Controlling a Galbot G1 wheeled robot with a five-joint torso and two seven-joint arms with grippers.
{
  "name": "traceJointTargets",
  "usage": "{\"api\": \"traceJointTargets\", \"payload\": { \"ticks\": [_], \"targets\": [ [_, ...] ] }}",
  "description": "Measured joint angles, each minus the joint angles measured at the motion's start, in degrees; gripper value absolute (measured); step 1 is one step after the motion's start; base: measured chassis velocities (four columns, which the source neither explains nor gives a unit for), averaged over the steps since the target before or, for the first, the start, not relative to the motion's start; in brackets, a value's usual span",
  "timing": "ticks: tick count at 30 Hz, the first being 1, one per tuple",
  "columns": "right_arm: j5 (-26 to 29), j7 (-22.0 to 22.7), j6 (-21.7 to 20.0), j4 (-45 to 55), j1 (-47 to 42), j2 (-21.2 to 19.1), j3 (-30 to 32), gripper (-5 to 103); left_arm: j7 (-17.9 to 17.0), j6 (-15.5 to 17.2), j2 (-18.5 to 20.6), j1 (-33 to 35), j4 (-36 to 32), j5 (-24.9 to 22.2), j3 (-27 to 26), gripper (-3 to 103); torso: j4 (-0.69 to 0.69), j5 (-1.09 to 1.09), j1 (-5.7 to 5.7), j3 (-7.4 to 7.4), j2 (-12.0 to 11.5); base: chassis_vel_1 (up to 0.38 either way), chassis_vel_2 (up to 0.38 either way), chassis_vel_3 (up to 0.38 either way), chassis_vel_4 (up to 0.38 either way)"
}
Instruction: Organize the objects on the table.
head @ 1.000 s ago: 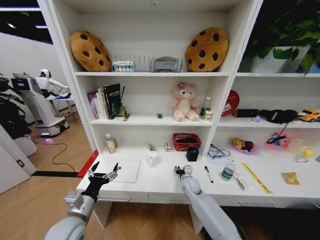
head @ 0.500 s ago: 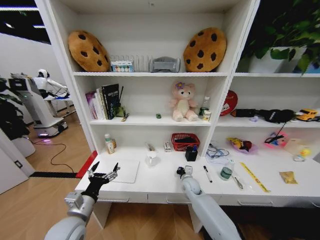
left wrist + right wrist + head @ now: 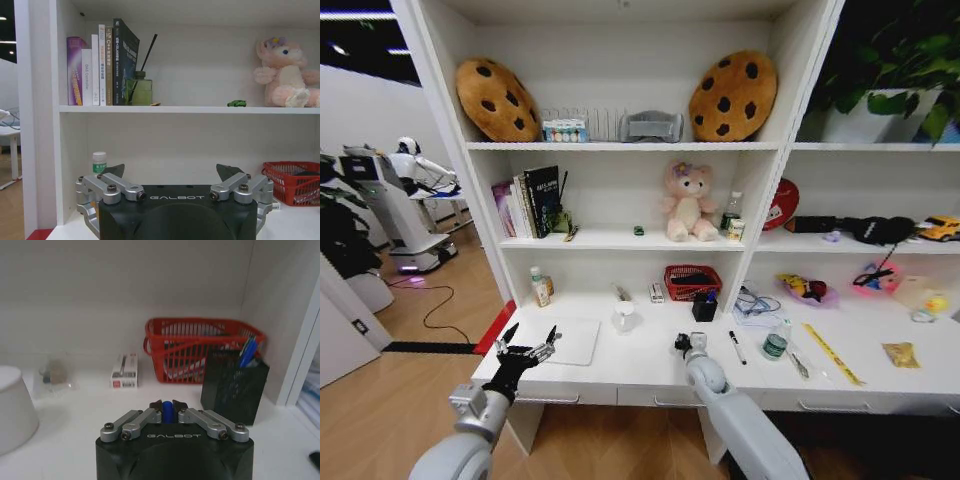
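Right now the right tool point(image 3: 167, 411) hovers over the white bench point(image 3: 640, 365), fingers pinching a blue pen point(image 3: 167, 412), in front of the black mesh pen cup point(image 3: 233, 385) and red basket point(image 3: 200, 347). Left tool point(image 3: 527, 345) sits spread wide, holding nothing, at the bench's left end beside the silver laptop point(image 3: 568, 340). A black pen point(image 3: 737, 348), green-lidded jar point(image 3: 775, 346) and yellow ruler point(image 3: 831, 354) lie further right.

Bare table point(image 3: 650, 355) between laptop point(image 3: 563, 341) and black pen point(image 3: 736, 348): passable. Further back, white cup point(image 3: 623, 316), red basket point(image 3: 692, 282), pen holder point(image 3: 705, 309) block.
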Motion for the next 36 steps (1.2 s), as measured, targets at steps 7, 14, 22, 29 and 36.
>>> {"api": "traceJointTargets", "payload": {
  "ticks": [7,14,22,29,36],
  "targets": [
    [-9.08,-9.26,7.92,0.12,3.59,-2.54,4.56,9,0.00,0.00,0.00,0.00,0.00,0.00,0.00,100,0.00,-0.02,-0.02,-0.02,0.03,0.000,0.000,0.000,0.000],
    [-12.85,-19.33,19.06,-13.60,14.41,-0.75,6.07,9,0.00,0.00,0.00,0.00,0.00,0.00,0.00,100,0.01,-0.04,-0.01,-0.02,0.03,0.000,0.000,0.000,0.000],
    [-23.71,-27.71,34.72,-24.78,17.75,2.49,7.88,9,0.00,0.00,0.00,0.00,0.00,0.00,0.00,100,0.00,-0.03,-0.02,-0.03,0.04,0.000,0.000,0.000,0.000],
    [-28.83,-33.10,49.75,-38.36,19.38,5.97,15.14,9,0.00,0.00,0.00,0.00,0.00,0.00,0.00,100,0.00,-0.04,-0.03,-0.03,0.04,0.000,0.000,0.000,0.000],
    [-29.01,-34.77,51.97,-43.33,21.83,7.34,17.04,9,0.00,0.00,0.00,0.00,0.00,0.00,0.00,100,0.01,-0.04,-0.03,-0.03,0.04,0.000,0.000,0.000,0.000]
  ]
}}
